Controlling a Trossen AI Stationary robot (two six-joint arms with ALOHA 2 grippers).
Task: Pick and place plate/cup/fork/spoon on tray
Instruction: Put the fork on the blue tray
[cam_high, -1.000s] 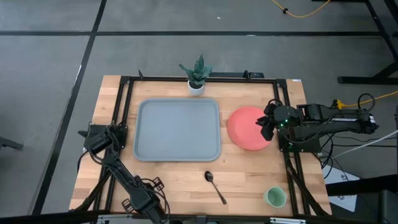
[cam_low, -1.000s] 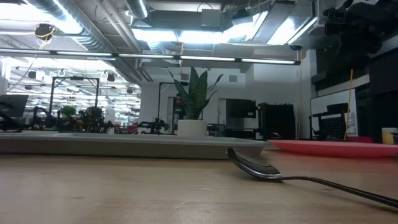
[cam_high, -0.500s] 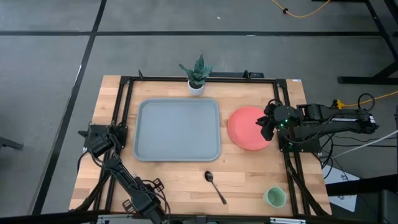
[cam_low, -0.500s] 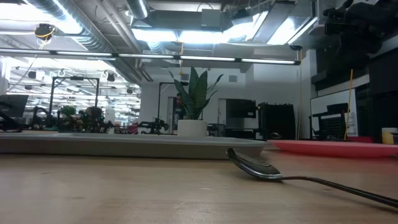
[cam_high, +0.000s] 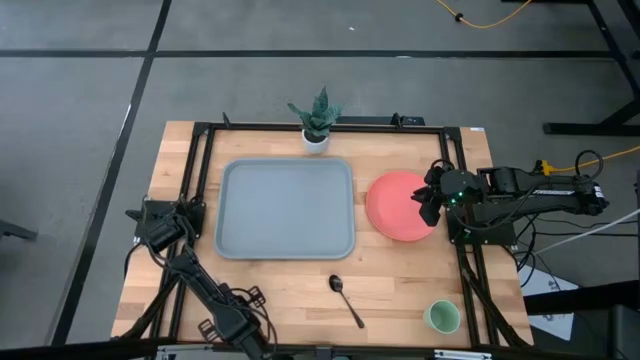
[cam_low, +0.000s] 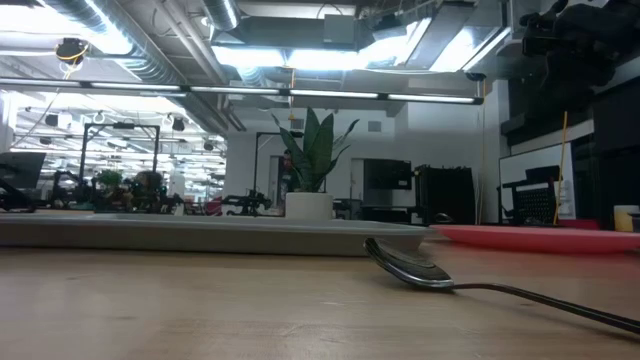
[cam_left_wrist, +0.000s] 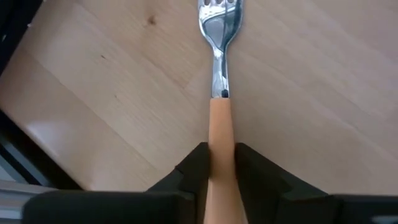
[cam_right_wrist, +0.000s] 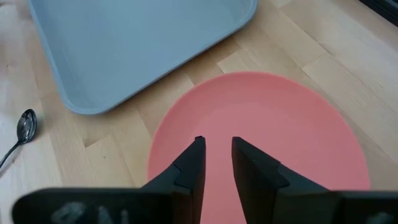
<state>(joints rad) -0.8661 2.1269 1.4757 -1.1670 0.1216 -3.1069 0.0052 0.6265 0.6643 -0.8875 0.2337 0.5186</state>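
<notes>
**Fork pinched at the table's near left, plate under the right fingers**

The left gripper (cam_left_wrist: 219, 163) pinches the slim orange handle of the small silver-tined fork (cam_left_wrist: 219, 93), tines pointing away over bare wooden table (cam_left_wrist: 112, 93), near its dark edge frame. The right gripper (cam_right_wrist: 216, 158) hovers over the flat round coral-red plate (cam_high: 398, 206), fingers narrowly parted and holding nothing. The light blue-grey rectangular tray (cam_high: 286, 208) lies just beside the plate. The slim dark spoon (cam_high: 346, 299) and pale mint-green cup (cam_high: 441, 317) sit nearer the front edge
</notes>
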